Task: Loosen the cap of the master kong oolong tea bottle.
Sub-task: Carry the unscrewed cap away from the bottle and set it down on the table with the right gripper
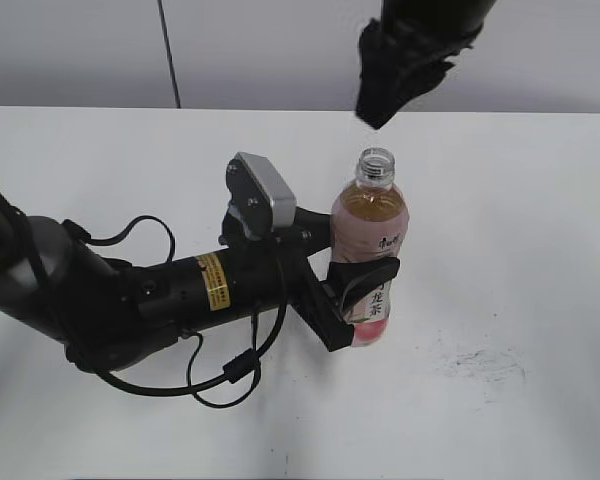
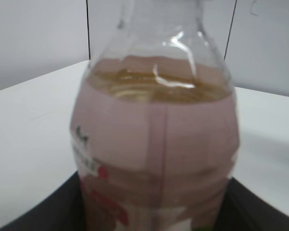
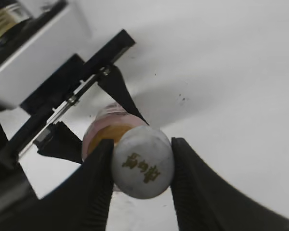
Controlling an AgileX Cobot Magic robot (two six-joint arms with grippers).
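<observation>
We see the master kong oolong tea bottle standing upright on the white desk, a little right of the middle. It is a tall bottle of clear, smooth plastic with rounded shoulders, filled with amber tea up to the shoulder. A pale pink label with black characters wraps its body. In the exterior view the threaded neck is bare and open at the top.

The left gripper reaches in from the left, lying low over the desk. Its 2 black, wedge-shaped fingers are closed around the lower part of the bottle, over the label. In the left wrist view the bottle fills nearly the whole picture, and we see the tea surface shining under the clear shoulder and a vertical seam in the label.

The cap is off the bottle. It is small, round and white with a matte top, and it carries a small dark mark. The right gripper holds it between 2 smooth black fingers, which press on its 2 sides. In the exterior view this gripper hangs in the air above the bottle mouth, well apart from it. In the right wrist view the bottle lies below the cap, with the left gripper's fingers around it.

The desk has a faint grey smudge at the right of the bottle.
</observation>
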